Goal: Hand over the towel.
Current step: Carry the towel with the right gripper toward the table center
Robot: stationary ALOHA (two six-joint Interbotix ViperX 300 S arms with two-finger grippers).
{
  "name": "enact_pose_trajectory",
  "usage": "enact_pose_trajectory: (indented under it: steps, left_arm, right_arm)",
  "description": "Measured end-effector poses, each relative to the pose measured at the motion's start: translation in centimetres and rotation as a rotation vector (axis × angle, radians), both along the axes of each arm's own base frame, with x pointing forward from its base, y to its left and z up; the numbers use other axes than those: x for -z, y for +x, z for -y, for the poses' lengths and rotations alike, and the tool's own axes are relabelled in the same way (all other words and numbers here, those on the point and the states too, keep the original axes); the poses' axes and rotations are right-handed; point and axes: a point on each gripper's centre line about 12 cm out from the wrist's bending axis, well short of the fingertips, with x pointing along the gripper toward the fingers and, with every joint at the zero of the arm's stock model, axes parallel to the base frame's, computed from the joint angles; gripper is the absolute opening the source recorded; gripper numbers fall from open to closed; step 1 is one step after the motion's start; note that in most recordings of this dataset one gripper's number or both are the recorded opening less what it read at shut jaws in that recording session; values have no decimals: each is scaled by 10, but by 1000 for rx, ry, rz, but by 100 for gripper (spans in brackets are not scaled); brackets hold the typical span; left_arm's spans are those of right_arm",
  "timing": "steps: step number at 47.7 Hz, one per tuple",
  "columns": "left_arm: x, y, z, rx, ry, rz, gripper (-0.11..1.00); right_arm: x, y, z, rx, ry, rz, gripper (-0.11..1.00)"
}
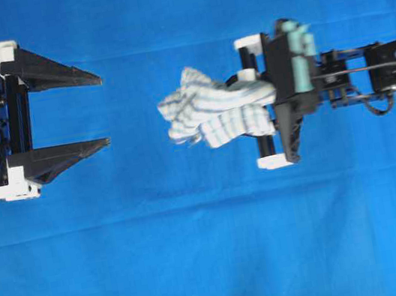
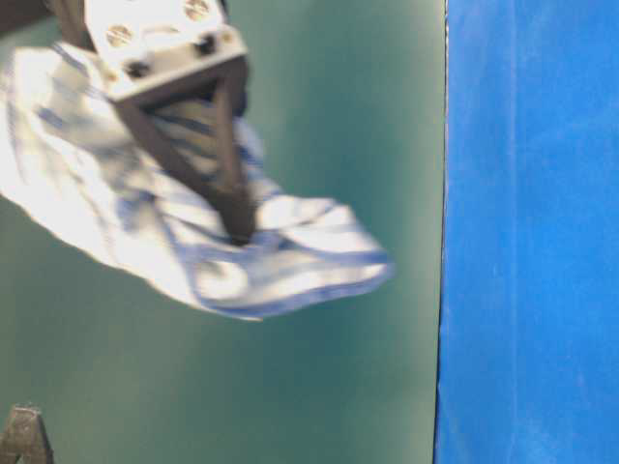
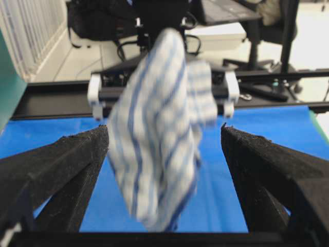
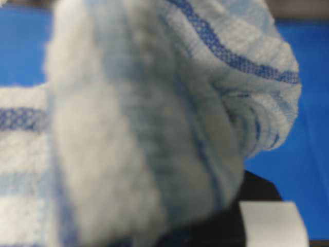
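The towel [image 1: 207, 108], white with thin blue stripes, hangs bunched in the air from my right gripper [image 1: 250, 97], which is shut on it. The towel fills the right wrist view [image 4: 154, 118] and hides that gripper's fingers. In the table-level view the towel [image 2: 193, 242] droops below a dark finger [image 2: 227, 164]. My left gripper [image 1: 103, 111] is wide open and empty, level with the towel and a short way left of it. In the left wrist view the towel [image 3: 159, 134] hangs beyond the gap between the two black fingers [image 3: 67, 170], touching neither.
A plain blue tablecloth [image 1: 215, 251] covers the whole table. A green wall [image 2: 368, 116] stands behind in the table-level view. Office chairs and a desk [image 3: 221, 20] show beyond the table's far edge.
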Motion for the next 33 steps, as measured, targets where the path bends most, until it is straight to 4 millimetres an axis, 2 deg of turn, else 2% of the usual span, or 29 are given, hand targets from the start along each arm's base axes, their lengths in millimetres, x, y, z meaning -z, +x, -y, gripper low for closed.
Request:
enact_pose_trajectory:
  steps: [7, 18, 28, 33]
  left_arm:
    - [2, 1, 0, 0, 0, -9, 93]
    - [2, 1, 0, 0, 0, -15, 93]
    - [3, 1, 0, -1, 0, -18, 93]
    - [3, 1, 0, 1, 0, -26, 93]
  right_arm:
    - [28, 14, 3, 11, 10, -205, 16]
    - [85, 37, 9, 30, 20, -503, 16]
    - [128, 47, 12, 40, 26, -636, 16]
    - [138, 47, 12, 41, 26, -664, 16]
